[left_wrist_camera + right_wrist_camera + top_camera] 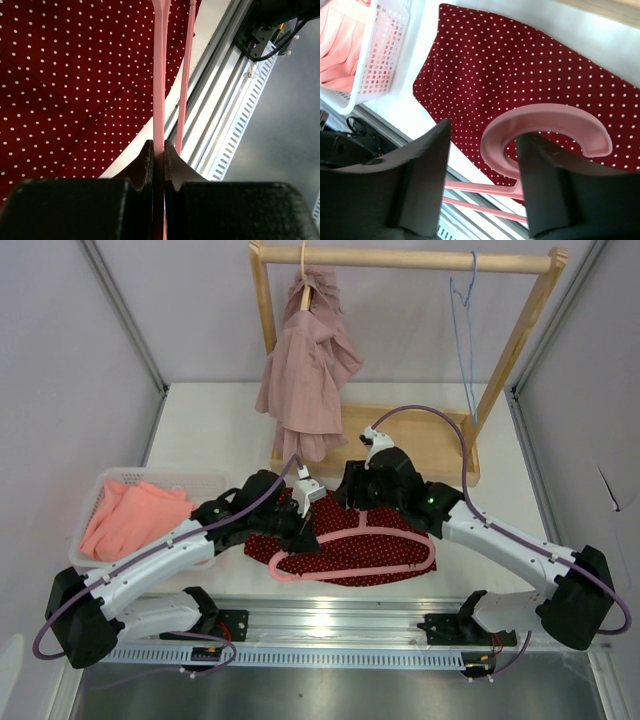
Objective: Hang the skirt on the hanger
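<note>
Hanger (159, 75) over skirt (75, 75), left hand (158, 151) pinching its bar

I'm looking down on a white table (220, 430), boxed in by pale grey wall panels (60, 340) set in aluminium posts (125, 315). At the far side stands a wooden garment rack (400, 258). A dusty-pink garment (305, 370) hangs from the left of its top bar and a blue wire hanger (462, 320) from the right. A white mesh basket (205, 480) sits at the table's left edge. A slotted aluminium rail (400, 625) runs along the near edge, with a bright glare on it.
</note>
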`<action>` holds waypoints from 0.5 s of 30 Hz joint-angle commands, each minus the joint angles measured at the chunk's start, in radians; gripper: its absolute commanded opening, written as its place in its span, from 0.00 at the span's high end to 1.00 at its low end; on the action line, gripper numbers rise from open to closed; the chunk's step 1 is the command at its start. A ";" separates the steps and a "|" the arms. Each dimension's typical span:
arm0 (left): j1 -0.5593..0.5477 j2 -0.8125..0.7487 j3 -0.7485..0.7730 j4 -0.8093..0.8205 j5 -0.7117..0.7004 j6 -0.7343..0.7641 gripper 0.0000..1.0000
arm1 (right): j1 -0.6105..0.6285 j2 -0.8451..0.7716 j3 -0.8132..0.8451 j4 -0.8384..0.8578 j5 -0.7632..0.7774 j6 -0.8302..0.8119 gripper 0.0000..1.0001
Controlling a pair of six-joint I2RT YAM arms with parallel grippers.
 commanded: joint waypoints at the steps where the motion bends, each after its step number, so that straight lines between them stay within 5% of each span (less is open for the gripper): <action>1: -0.009 -0.002 0.016 -0.042 -0.016 0.036 1.00 | 0.007 0.007 0.055 0.010 0.056 0.017 0.46; 9: -0.011 -0.016 0.034 -0.024 -0.033 0.038 0.99 | 0.025 -0.022 0.051 -0.010 0.102 0.034 0.85; 15: -0.016 0.005 0.083 0.018 -0.033 0.040 0.60 | 0.042 -0.025 0.040 -0.009 0.102 0.043 0.95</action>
